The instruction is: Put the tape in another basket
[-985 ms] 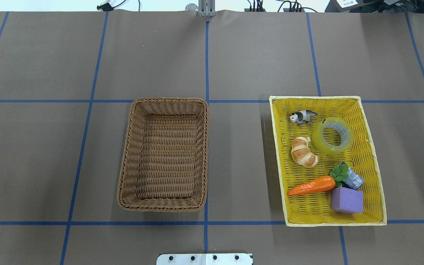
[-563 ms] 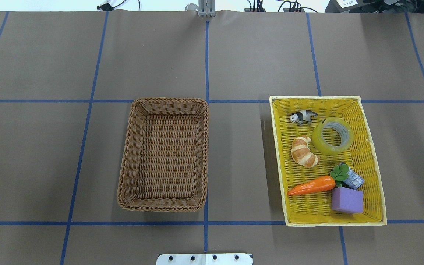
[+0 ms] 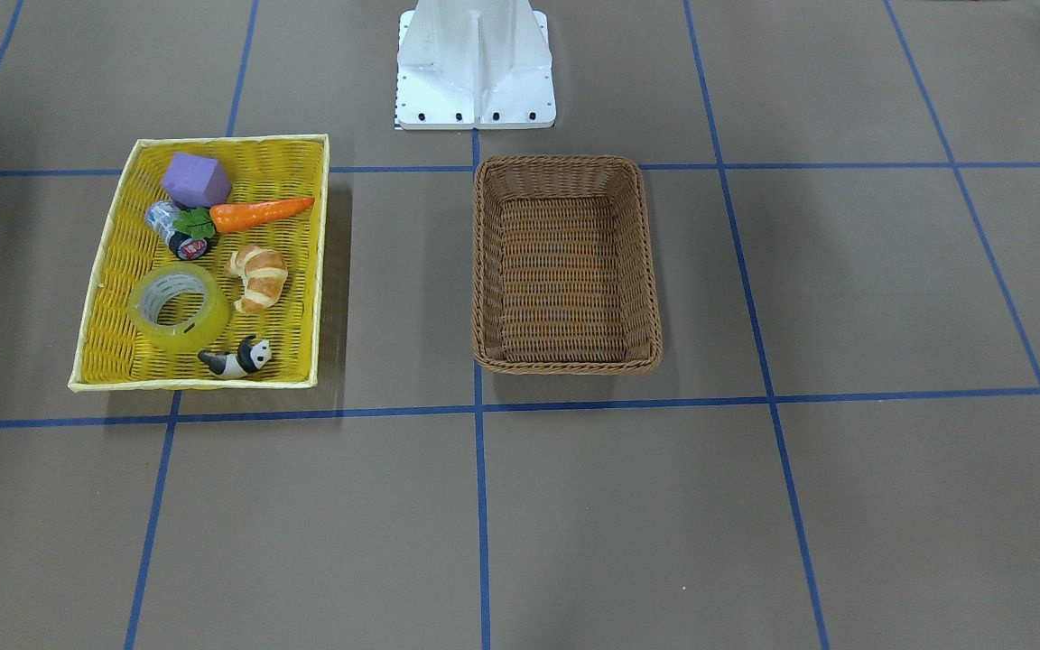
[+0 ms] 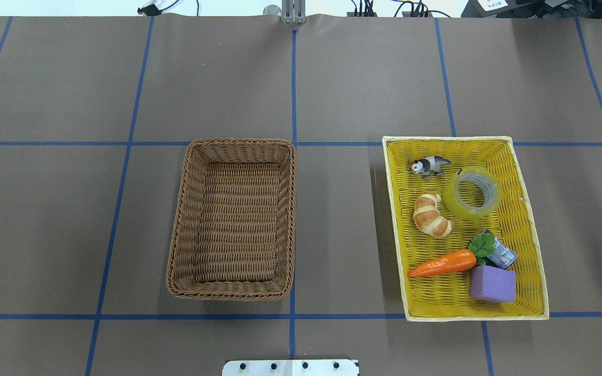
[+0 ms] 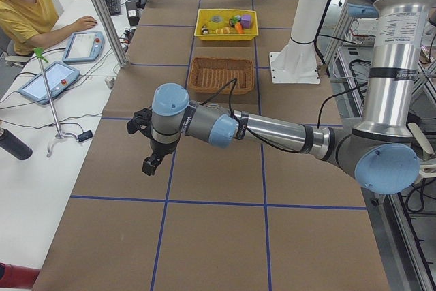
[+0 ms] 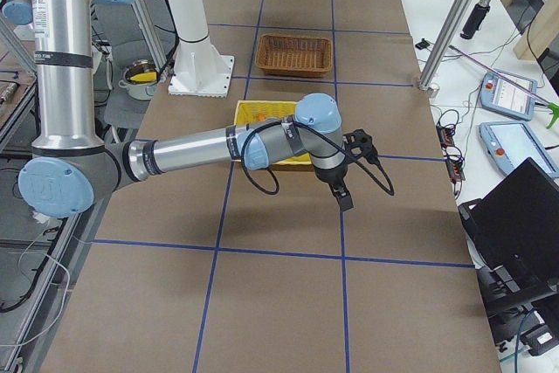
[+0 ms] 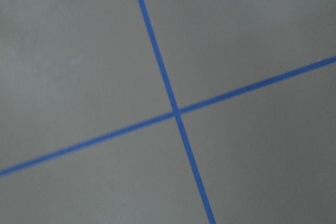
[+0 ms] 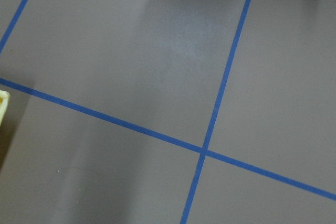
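The tape point(image 4: 452, 197) is a translucent yellow roll that lies flat in the far part of the yellow basket point(image 4: 447, 139); it also shows in the front-facing view point(image 3: 181, 341). The brown wicker basket point(image 4: 238, 143) stands to its left with nothing in it, but to its right in the front-facing view point(image 3: 565, 162). My left gripper point(image 5: 151, 161) hangs over bare table far from both baskets. My right gripper point(image 6: 345, 200) hangs over the table beside the yellow basket point(image 6: 262, 111). Both show only in the side views, and they are open.
In the yellow basket lie a panda figure point(image 4: 429, 165), a croissant point(image 4: 431, 215), a carrot point(image 4: 442, 263), a purple block point(image 4: 493, 284) and a small black-ended cylinder point(image 4: 502, 253). The robot's white base point(image 3: 475, 63) stands behind the baskets. An operator point(image 5: 27, 5) sits at a side table.
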`<state>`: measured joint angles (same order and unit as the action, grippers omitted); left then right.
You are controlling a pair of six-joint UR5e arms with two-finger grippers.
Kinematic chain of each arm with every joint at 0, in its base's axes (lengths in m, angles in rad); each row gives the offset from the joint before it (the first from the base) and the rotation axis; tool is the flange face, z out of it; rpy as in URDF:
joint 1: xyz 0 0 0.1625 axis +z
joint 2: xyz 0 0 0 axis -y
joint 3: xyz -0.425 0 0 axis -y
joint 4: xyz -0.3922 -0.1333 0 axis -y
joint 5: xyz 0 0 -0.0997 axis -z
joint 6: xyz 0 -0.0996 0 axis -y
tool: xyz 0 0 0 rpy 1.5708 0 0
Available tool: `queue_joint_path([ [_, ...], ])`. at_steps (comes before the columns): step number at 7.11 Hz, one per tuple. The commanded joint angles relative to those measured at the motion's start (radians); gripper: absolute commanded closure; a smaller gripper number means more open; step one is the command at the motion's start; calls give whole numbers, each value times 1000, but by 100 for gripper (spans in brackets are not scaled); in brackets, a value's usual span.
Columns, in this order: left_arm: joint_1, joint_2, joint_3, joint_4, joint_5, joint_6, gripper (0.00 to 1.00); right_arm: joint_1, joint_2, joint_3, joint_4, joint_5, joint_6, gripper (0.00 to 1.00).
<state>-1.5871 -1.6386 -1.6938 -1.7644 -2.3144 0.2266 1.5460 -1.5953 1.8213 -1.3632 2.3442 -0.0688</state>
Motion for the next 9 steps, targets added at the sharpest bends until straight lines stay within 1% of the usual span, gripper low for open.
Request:
queue_joint_path([
  [1,1,0,-6,-17,-3,2,1,-112,49,1,73,60,96,0],
  [2,1,0,-9,-17,-3,0,1,-198,96,-2,100,66,128,0],
  [3,1,-3,-4,-18,-2,-1,1,-260,127,10,102,55,211,0],
  [4,1,-1,0,-42,-2,-1,1,-338,158,12,101,6,224,0],
  [5,4,0,2,-61,-2,-1,1,-434,161,4,99,-88,227,1],
  [6,9,0,6,-61,-2,-1,1,-507,164,3,99,-174,227,1],
  [7,9,-1,12,-63,-2,-1,1,-555,161,-2,99,-181,227,2],
  [8,9,-1,13,-63,-2,-1,1,-605,155,-10,99,-183,225,5],
  [9,9,-1,13,-63,-2,-1,1,-644,156,-43,102,-187,225,5],
])
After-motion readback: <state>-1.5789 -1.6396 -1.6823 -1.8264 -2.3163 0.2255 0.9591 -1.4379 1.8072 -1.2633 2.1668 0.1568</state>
